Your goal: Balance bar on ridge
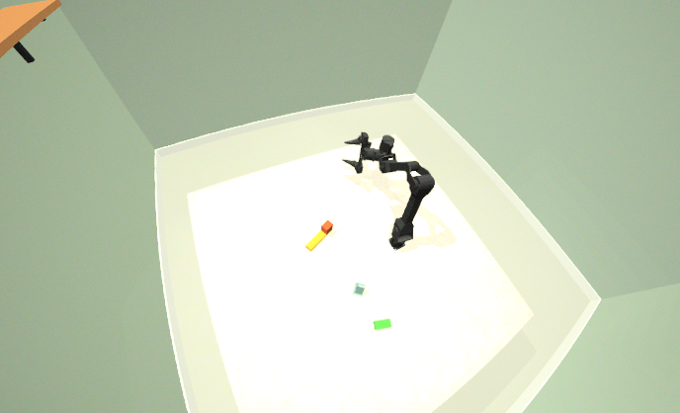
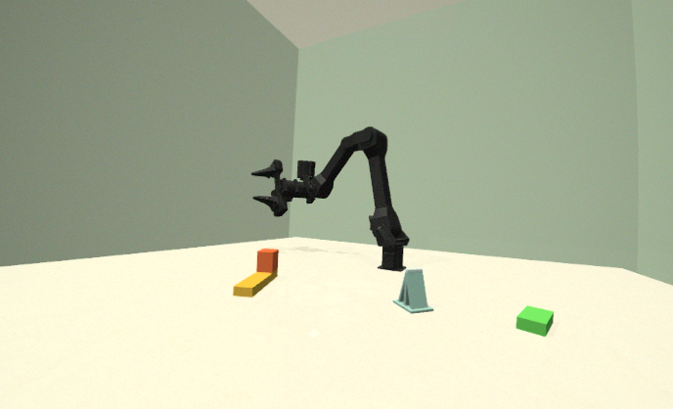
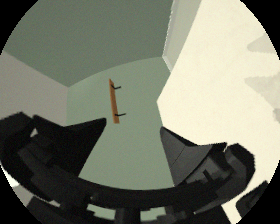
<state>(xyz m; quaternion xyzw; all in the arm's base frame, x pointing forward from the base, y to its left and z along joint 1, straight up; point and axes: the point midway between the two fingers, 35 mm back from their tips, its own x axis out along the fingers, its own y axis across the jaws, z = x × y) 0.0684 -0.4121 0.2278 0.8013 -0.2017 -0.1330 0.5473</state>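
A yellow bar (image 1: 315, 241) (image 2: 252, 283) lies flat on the table, with an orange-red block (image 1: 326, 226) (image 2: 267, 260) standing up at its far end. The pale teal ridge (image 1: 359, 289) (image 2: 416, 291) stands upright on its thin base, apart from the bar, with nothing on its narrow top. My gripper (image 1: 343, 151) (image 2: 252, 186) (image 3: 133, 123) is wide open and empty, raised well above the table beyond the bar and pointing sideways. The wrist view shows neither the bar nor the ridge.
A green block (image 1: 382, 324) (image 2: 534, 321) lies on the table beyond the ridge from the bar. The arm's base (image 1: 397, 243) (image 2: 391, 258) stands on the table. An orange shelf (image 1: 4, 31) (image 3: 114, 102) is on a wall, away from the arm.
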